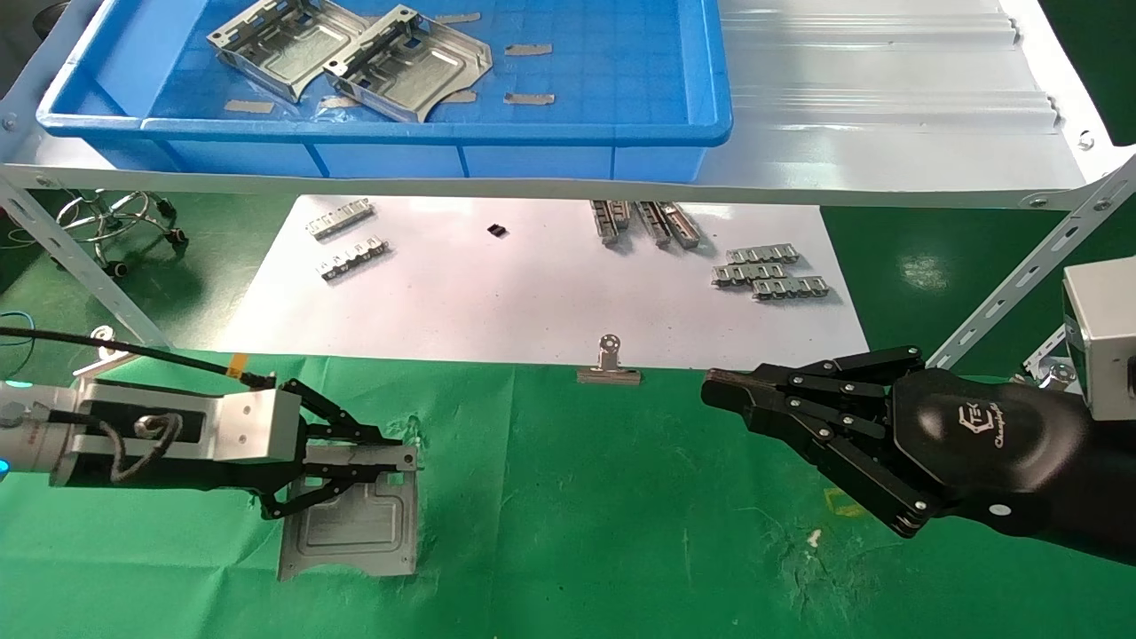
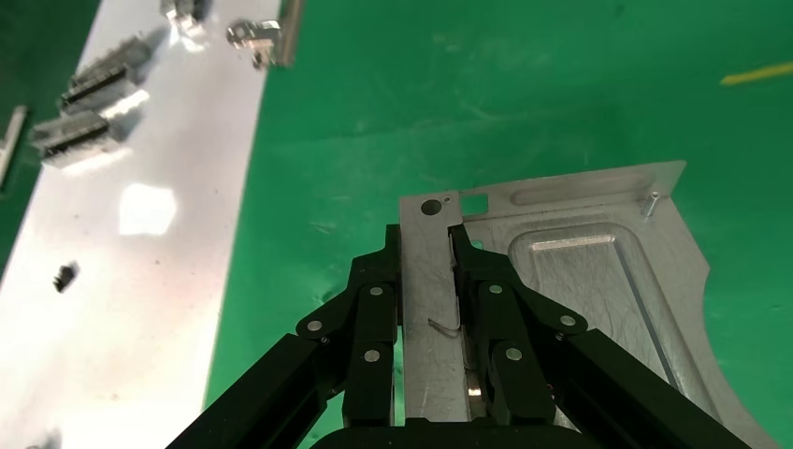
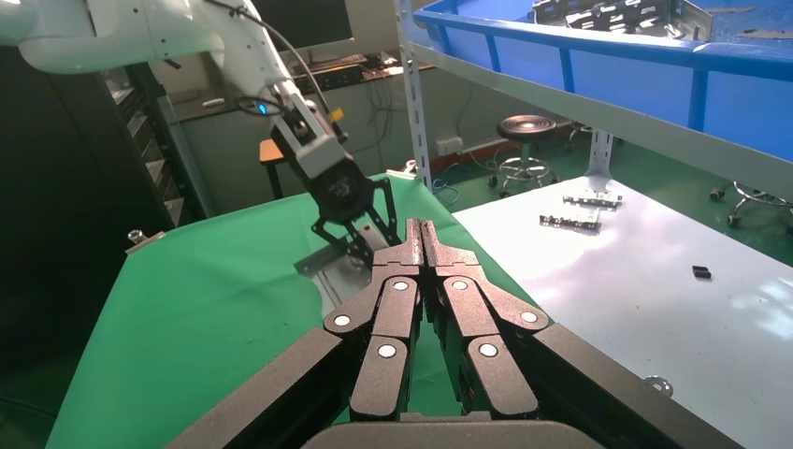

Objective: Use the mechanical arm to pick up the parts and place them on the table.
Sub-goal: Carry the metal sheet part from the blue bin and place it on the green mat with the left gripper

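Head view: at seven o'clock the left gripper is clamped on the raised rim of a part held above the green table, open cloth separates it from the closed right gripper at four o'clock, and two parts are held in the blue bin at eleven o'clock.

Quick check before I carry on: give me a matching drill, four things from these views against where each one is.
1 left gripper
2 right gripper
3 two parts
4 binder clip

A in the blue bin
B fingers closed on a part held above the green table
C at the white sheet's near edge
D above the cloth, holding nothing

1-B, 2-D, 3-A, 4-C
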Robot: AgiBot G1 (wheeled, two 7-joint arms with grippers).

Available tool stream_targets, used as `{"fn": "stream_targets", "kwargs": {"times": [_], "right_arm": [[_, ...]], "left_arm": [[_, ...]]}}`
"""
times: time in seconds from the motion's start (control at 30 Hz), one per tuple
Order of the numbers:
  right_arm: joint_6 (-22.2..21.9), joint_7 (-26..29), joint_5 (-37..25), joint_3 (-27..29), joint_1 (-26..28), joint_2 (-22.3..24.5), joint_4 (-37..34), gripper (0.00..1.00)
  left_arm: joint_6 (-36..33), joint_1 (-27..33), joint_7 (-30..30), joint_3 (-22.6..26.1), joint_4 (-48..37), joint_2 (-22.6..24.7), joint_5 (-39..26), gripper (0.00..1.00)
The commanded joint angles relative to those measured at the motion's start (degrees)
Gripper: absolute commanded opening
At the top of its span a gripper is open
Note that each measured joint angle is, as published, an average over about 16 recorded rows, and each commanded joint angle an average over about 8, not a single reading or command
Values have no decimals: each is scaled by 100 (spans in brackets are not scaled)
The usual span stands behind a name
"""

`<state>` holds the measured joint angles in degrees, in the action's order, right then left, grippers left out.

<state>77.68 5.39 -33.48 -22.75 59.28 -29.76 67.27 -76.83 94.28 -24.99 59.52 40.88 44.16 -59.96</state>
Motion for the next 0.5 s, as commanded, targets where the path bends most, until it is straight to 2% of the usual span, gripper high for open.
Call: {"fn": "stream_targets", "kwargs": {"times": [0.03, 0.27, 0.33, 0.37, 0.5], "right_arm": [[0, 0, 0, 0, 0, 0, 0, 0], [0, 0, 0, 0, 0, 0, 0, 0], [0, 0, 0, 0, 0, 0, 0, 0], [0, 0, 0, 0, 0, 0, 0, 0], [0, 0, 0, 0, 0, 0, 0, 0]], "left_arm": [[232, -125, -81, 17, 26, 40, -66, 0], [526, -299, -260, 28, 77, 125, -134, 0], [561, -324, -295, 28, 71, 136, -142, 6], [575, -335, -309, 27, 65, 140, -141, 14], [609, -366, -362, 23, 44, 148, -142, 64]]}}
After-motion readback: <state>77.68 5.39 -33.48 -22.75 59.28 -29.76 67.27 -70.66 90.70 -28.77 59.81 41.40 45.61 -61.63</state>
